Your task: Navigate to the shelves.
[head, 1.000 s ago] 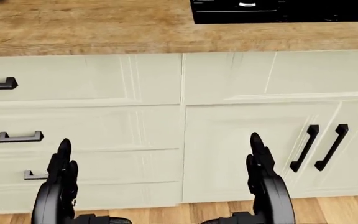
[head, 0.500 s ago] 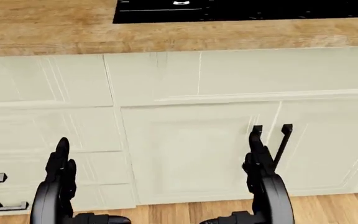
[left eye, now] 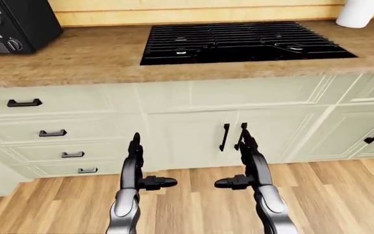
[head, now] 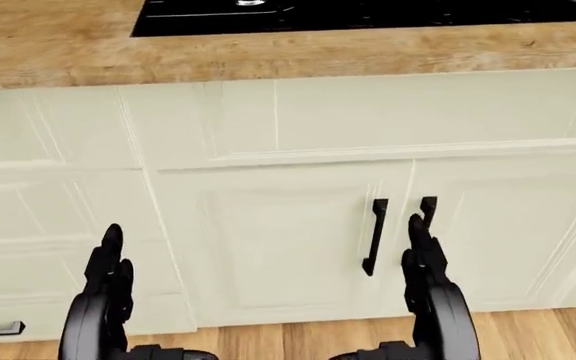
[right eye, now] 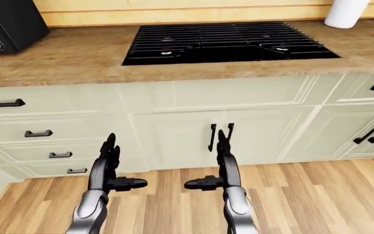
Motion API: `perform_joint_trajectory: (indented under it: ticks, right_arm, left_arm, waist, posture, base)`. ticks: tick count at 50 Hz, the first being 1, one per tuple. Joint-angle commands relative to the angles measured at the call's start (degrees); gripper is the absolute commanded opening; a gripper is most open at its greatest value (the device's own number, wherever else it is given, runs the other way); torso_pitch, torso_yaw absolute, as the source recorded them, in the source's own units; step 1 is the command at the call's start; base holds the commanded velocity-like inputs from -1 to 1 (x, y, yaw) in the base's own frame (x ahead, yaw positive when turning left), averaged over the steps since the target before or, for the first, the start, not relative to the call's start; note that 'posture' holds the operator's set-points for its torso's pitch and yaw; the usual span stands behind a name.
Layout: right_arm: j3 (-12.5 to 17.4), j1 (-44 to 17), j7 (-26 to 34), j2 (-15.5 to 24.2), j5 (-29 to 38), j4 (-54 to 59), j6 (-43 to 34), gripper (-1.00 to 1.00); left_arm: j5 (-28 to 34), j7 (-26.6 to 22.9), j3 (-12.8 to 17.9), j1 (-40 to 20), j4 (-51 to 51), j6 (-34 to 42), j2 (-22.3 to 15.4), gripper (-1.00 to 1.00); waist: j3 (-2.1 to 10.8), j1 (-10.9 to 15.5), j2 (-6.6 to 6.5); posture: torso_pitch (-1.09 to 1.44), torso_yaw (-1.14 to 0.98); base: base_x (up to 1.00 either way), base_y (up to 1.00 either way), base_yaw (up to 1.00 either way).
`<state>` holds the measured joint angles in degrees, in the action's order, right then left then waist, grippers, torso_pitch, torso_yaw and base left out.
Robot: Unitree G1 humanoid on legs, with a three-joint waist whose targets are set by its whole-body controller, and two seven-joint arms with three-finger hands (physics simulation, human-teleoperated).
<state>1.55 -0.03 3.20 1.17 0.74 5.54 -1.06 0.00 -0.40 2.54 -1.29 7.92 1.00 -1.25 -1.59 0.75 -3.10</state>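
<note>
No shelves show in any view. I face a run of cream cabinets [left eye: 187, 126] under a wooden counter [left eye: 90, 58] that holds a black cooktop [left eye: 239, 41]. My left hand [left eye: 149, 163] and right hand [left eye: 234, 161] are raised low in the view, fingers straight up, thumbs pointing inward. Both are open and empty. In the head view the left hand [head: 108, 277] and right hand [head: 423, 262] stand before the cabinet doors without touching them.
A black appliance [left eye: 12, 24] sits at the counter's top left and a white cylinder [left eye: 357, 12] at its top right. Drawers with black handles [left eye: 53, 133] are at the left, a handled door pair [left eye: 224, 137] in the middle. Wood floor [left eye: 193, 209] lies below.
The whole picture has slid left: the cooktop edge and door handles moved left in the head view, so the camera has moved right. The hands keep their pose.
</note>
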Motion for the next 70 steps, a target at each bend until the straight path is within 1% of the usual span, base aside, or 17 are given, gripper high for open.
perform_joint_trajectory:
  ticks: [1,13,16,18,19,30,35,36,40,46,49,50,52,60,64,65,70]
  right_arm:
    - [-0.4,-0.9,0.2,-0.2,-0.1,-2.0,1.6,1.0]
    - [-0.2,-1.0,0.2,-0.1,-0.4,-1.8,1.6,1.0]
    - [-0.1,-1.1,0.2,-0.1,-0.4,-1.5,1.8,1.0]
    - [-0.1,-1.1,0.2,-0.1,-0.4,-1.5,1.8,1.0]
    - [-0.2,-1.1,0.1,-0.1,-0.3,-1.7,1.6,1.0]
    - [-0.2,-1.2,0.1,-0.1,-0.3,-1.5,1.7,1.0]
    - [-0.3,-1.1,0.1,-0.1,-0.3,-1.9,1.3,1.0]
    - [-0.2,-1.2,0.1,-0.1,-0.3,-1.7,1.5,1.0]
    - [-0.3,-1.1,0.1,-0.2,-0.3,-1.9,1.3,1.0]
    - [-0.2,-1.2,0.2,-0.1,-0.3,-1.2,1.9,1.0]
    - [-0.2,-1.1,0.2,-0.1,-0.3,-1.3,1.9,1.0]
    - [-0.2,-1.1,0.2,-0.1,-0.3,-1.3,1.9,1.0]
    - [-0.3,-1.0,0.1,-0.1,-0.2,-1.8,1.5,1.0]
    - [-0.1,-1.3,0.1,-0.1,-0.3,-1.0,2.0,1.0]
    - [-0.2,-1.2,0.1,-0.1,-0.2,-1.4,1.7,1.0]
    - [-0.2,-1.2,0.0,-0.1,-0.2,-1.3,1.7,1.0]
    - [-0.3,-1.0,0.0,-0.1,-0.2,-2.0,1.4,1.0]
  left_arm:
    - [-0.1,0.2,0.4,-1.0,-2.3,-1.7,-0.4,1.0]
    - [0.0,0.1,0.4,-0.9,-2.0,-2.1,-0.4,1.0]
    - [-0.1,0.1,0.4,-0.9,-2.1,-2.0,-0.4,1.0]
    - [0.0,0.1,0.4,-0.9,-2.2,-1.9,-0.4,1.0]
    - [-0.1,0.1,0.5,-1.0,-1.9,-2.1,-0.4,1.0]
    - [-0.1,0.0,0.5,-1.1,-1.7,-2.2,-0.4,1.0]
    - [-0.1,0.0,0.5,-1.1,-1.9,-2.1,-0.4,1.0]
    - [-0.1,0.0,0.5,-1.1,-1.8,-2.2,-0.5,1.0]
    - [-0.1,0.0,0.5,-0.9,-2.2,-2.0,-0.5,1.0]
    - [0.0,0.0,0.4,-0.7,-2.5,-1.8,-0.4,1.0]
    - [0.0,0.0,0.5,-0.9,-2.0,-2.2,-0.4,1.0]
    - [0.0,0.0,0.5,-0.9,-2.0,-2.2,-0.4,1.0]
    - [0.0,0.1,0.4,-0.8,-2.5,-1.8,-0.4,1.0]
    - [0.0,0.1,0.5,-1.0,-2.1,-2.0,-0.4,1.0]
    - [0.1,0.1,0.4,-1.0,-1.9,-2.1,-0.4,1.0]
    - [0.0,0.1,0.5,-1.1,-1.8,-2.2,-0.4,1.0]
    - [0.1,0.1,0.4,-0.8,-2.3,-1.9,-0.4,1.0]
  waist:
    - [1.09,0.2,-1.11]
    - [0.98,0.3,1.99]
    - [1.14,0.4,4.44]
    - [2.13,0.1,8.43]
    - [1.39,-0.3,5.56]
    - [0.25,0.0,1.98]
    - [0.51,0.0,-1.64]
    - [0.48,0.6,0.52]
    - [1.34,0.3,-0.7]
    - [0.72,0.6,3.09]
    - [2.27,-0.2,9.66]
    - [1.12,-0.4,5.55]
    - [1.07,-0.7,6.05]
    - [-0.06,0.0,1.59]
    - [0.84,0.3,-2.39]
    - [0.17,1.0,0.22]
    - [1.19,0.5,-0.36]
  posture:
    - [0.0,0.0]
    - [0.0,0.0]
    - [0.0,0.0]
    - [0.0,0.0]
    - [0.0,0.0]
    - [0.0,0.0]
    - [0.0,0.0]
    - [0.0,0.0]
    - [0.0,0.0]
    - [0.0,0.0]
    - [0.0,0.0]
    - [0.0,0.0]
    - [0.0,0.0]
    - [0.0,0.0]
    - [0.0,0.0]
    - [0.0,0.0]
    - [0.0,0.0]
  base:
    - [0.0,-0.14,0.0]
    - [0.0,-0.19,0.0]
    - [0.0,-0.34,0.0]
    - [0.0,-0.34,0.0]
    - [0.0,-0.34,0.0]
    - [0.0,-0.34,0.0]
    - [0.0,-0.34,0.0]
    - [0.0,-0.34,0.0]
    - [0.0,-0.36,0.0]
    - [0.0,-0.42,0.0]
    - [0.0,-0.43,0.0]
    - [0.0,-0.43,0.0]
    - [0.0,-0.43,0.0]
    - [0.0,-0.43,0.0]
    - [0.0,-0.44,0.0]
    - [0.0,-0.42,0.0]
    - [0.0,-0.44,0.0]
